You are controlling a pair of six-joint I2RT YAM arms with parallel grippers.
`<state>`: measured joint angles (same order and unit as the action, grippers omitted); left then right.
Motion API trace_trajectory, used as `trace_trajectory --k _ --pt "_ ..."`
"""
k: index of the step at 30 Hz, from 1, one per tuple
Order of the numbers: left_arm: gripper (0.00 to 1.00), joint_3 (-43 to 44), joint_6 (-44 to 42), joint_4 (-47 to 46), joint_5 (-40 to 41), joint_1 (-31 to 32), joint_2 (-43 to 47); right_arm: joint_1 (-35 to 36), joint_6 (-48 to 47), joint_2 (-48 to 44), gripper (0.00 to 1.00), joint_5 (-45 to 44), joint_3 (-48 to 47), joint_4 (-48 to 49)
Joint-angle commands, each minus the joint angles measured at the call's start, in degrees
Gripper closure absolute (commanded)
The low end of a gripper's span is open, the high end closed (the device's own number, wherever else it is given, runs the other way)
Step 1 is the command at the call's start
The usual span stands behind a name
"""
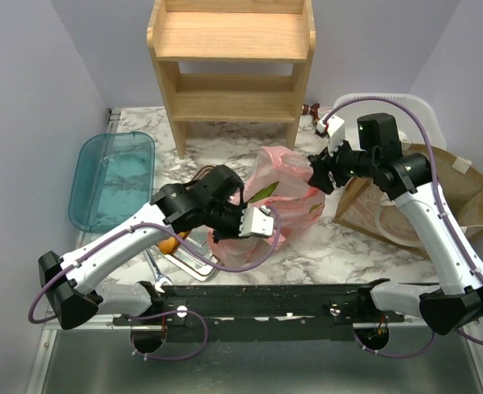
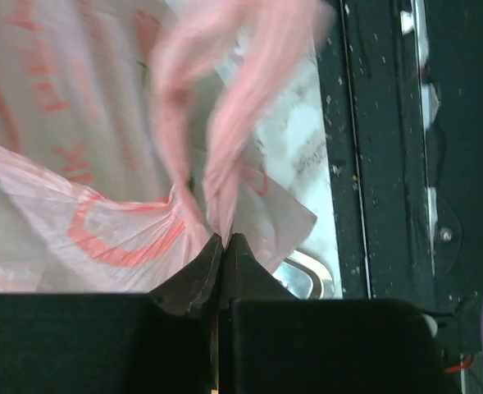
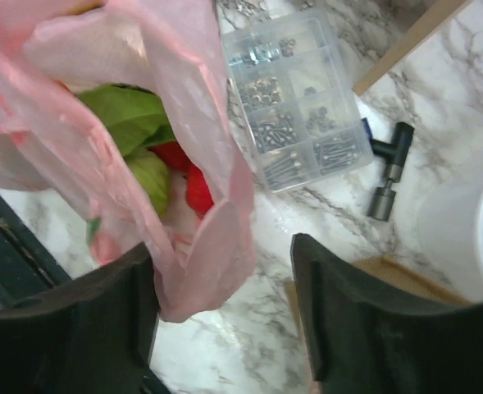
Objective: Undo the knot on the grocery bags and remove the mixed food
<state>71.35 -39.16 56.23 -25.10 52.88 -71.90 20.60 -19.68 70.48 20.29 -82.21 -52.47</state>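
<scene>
The pink grocery bag (image 1: 289,190) sits slumped on the marble table (image 1: 323,250) in front of the wooden shelf (image 1: 233,66), caught between both arms. The left arm reaches low from its base across a steel tray (image 1: 193,261), its wrist bent toward the bag's near side. The left gripper (image 2: 222,240) has its jaws pressed together, pinching the thin plastic where two twisted pink handle strands (image 2: 216,156) run down into the fingertips. The right arm rises from its base past a brown paper bag (image 1: 438,193) and bends at the elbow, so the right gripper (image 3: 220,271) points at the bag's far side. Its jaws stand apart, with a fold of the bag's rim draped against one finger (image 3: 102,320) and the other finger clear of it. Through the bag's mouth I see green leaves (image 3: 130,111) and something red (image 3: 193,185). A clear parts box (image 3: 294,107) lies just beyond.
</scene>
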Motion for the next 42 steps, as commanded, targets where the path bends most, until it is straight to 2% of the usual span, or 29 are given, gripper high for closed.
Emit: trace_trajectory --k 1,3,5,11,18,24,30,31,32,34,36,37,42 --pt "1.0 4.75 5.6 -6.21 -9.63 -5.26 7.87 0.06 0.25 -2.8 0.21 4.11 -3.28 -0.37" --pt "1.0 5.39 9.14 -9.64 -16.41 -7.88 10.57 0.05 -0.68 -3.56 0.12 8.13 -4.45 -0.48" --pt "1.0 6.49 10.8 -11.39 -19.26 -8.61 11.63 0.14 -2.1 -4.22 0.08 12.97 -5.26 -0.79" --pt "1.0 7.77 20.47 -18.89 -25.98 -14.25 12.57 0.14 -5.82 -5.8 0.07 21.05 -5.69 1.67" --pt "1.0 6.84 19.66 -21.31 -27.18 -15.89 12.73 1.95 -6.01 -4.55 0.07 32.45 -7.11 -0.99" --pt "1.0 5.55 18.84 -22.79 -28.26 -16.05 12.71 13.79 -1.72 -3.29 0.05 25.5 -0.94 6.86" --pt "1.0 5.99 17.46 -21.86 -26.97 -16.08 12.39 16.96 -1.38 -1.17 0.07 24.01 4.8 13.81" --pt "1.0 5.73 17.27 -22.14 -26.02 -16.13 12.61 17.53 -1.16 -1.0 0.11 23.82 5.7 14.36" --pt "1.0 5.38 17.29 -22.74 -25.01 -16.36 12.86 18.16 -0.98 -1.07 0.23 23.61 6.98 14.79" --pt "1.0 4.45 17.21 -23.55 -22.98 -17.04 13.56 18.59 -0.81 -2.41 0.55 22.64 9.82 15.37" --pt "1.0 3.9 16.2 -22.79 -21.27 -18.0 14.19 18.6 0.32 -4.31 0.97 18.5 11.88 14.91" --pt "1.0 3.64 15.0 -21.65 -20.01 -18.52 14.6 18.6 1.36 -5.18 0.99 14.53 12.3 14.32" --pt "1.0 -1.29 6.42 -20.09 -10.93 -23.55 17.99 18.51 3.32 -10.7 0.99 -3.98 12.69 10.24"
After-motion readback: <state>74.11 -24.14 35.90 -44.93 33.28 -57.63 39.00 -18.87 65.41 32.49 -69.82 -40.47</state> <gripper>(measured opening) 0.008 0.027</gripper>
